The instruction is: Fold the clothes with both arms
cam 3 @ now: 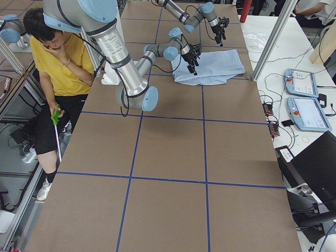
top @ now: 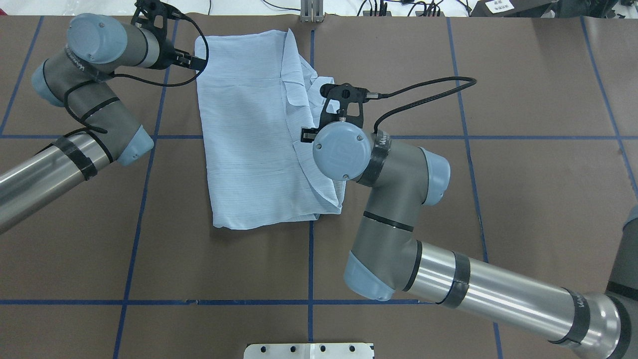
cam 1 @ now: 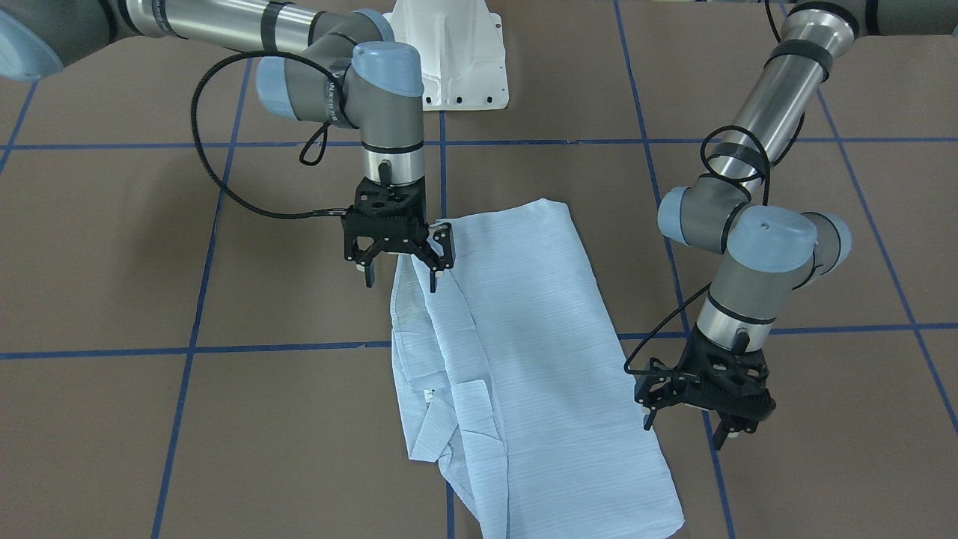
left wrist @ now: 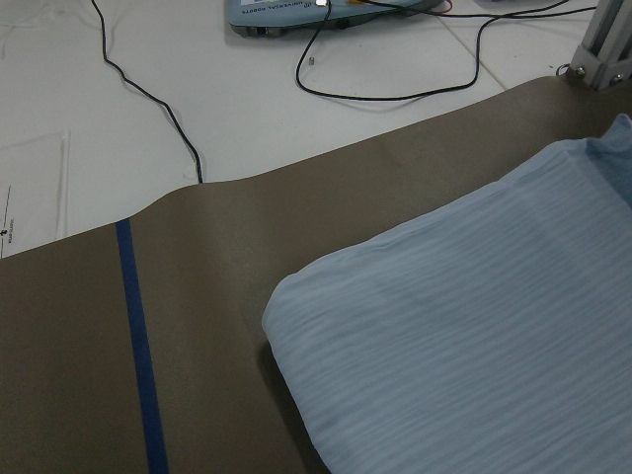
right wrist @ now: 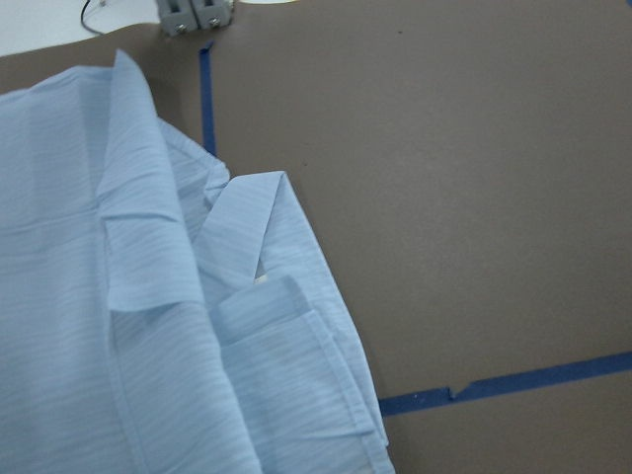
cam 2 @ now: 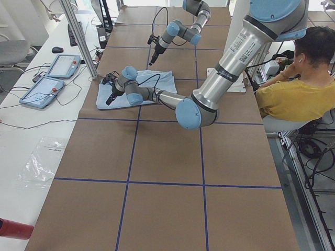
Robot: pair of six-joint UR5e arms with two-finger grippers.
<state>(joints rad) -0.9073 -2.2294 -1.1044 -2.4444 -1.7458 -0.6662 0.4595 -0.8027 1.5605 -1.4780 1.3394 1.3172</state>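
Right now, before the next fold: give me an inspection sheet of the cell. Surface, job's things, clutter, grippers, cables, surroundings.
surface: brown table cover with a blue tape grid, lying flat.
job's things: thin light blue pinstriped shirt, folded into an oblong and lying flat, with layered edges on the right arm's side.
clutter: nothing seen.
grippers: black two-finger right gripper is open over the shirt's edge. The black two-finger left gripper is open beside the opposite edge. Neither holds anything.
cables: black right wrist cable and black left wrist cable both hang in loose loops.
surroundings: seated person in a yellow top near the robot's base; grey-blue teach pendants on the white bench.
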